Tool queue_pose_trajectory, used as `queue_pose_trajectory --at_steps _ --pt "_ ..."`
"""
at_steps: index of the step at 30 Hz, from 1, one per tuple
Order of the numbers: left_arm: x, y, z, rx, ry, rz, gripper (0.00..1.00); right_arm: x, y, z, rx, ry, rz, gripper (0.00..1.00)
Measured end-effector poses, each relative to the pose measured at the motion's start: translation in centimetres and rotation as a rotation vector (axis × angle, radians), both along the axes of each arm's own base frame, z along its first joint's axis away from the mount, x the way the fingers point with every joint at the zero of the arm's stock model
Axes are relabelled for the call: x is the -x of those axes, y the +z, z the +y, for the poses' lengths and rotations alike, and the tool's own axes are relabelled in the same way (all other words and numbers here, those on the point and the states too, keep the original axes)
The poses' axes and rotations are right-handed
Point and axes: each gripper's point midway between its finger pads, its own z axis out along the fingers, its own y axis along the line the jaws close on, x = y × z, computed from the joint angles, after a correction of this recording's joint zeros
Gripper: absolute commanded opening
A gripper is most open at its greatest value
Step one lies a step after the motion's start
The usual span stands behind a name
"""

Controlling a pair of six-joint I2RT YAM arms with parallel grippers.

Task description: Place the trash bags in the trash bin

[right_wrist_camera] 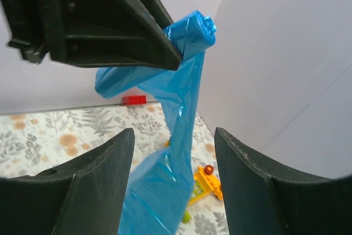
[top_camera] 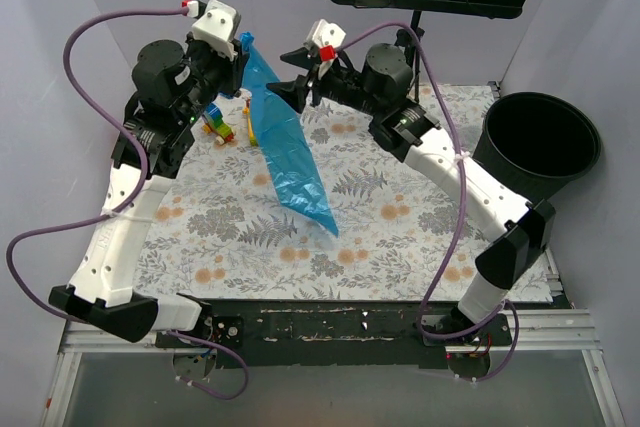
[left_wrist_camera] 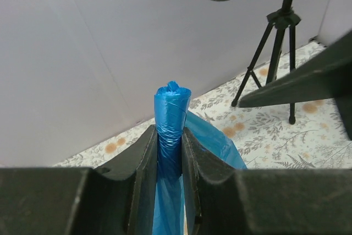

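Currently the left gripper pinches the rolled top of the translucent bright-blue plastic trash bag, which hangs at upper centre-left. The right gripper stands wide open beside it. The next move is probably closing the right gripper on the bag too, next to the left gripper.

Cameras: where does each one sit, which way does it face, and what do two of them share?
Top external: above and behind the arm bases, looking down on the table; the left arm, the right arm and the trash bin show.
Left wrist: on the left arm, looking past the left gripper, shut on the trash bag, towards the tripod.
Right wrist: on the right arm, looking between the open fingers of the right gripper at the hanging bag.
Shared: both wrist views show the bag's top clamped in the left gripper.
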Motion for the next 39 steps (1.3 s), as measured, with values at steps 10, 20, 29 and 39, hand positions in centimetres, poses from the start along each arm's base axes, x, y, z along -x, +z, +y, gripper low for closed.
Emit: queue_pose_trajectory --at_steps 10,20,29,39 --pt "2.0 1.8 -0.7 0.017 -0.075 -0.046 0.0 -2.3 -3.3 4.0 -0.015 0.054 0.167 0.64" --pt "2.0 1.6 -0.9 0.015 -0.087 -0.039 0.0 -2.3 -2.6 5.1 -0.074 0.1 0.211 0.37" --pt "1.9 1.7 -1.0 0.019 -0.088 -0.039 0.0 -1.3 -1.6 5.1 -0.082 0.164 0.179 0.01" --pt "-1.7 1.5 -0.4 -0.002 0.032 -0.008 0.0 -1.5 0.7 4.2 0.007 0.135 -0.103 0.01"
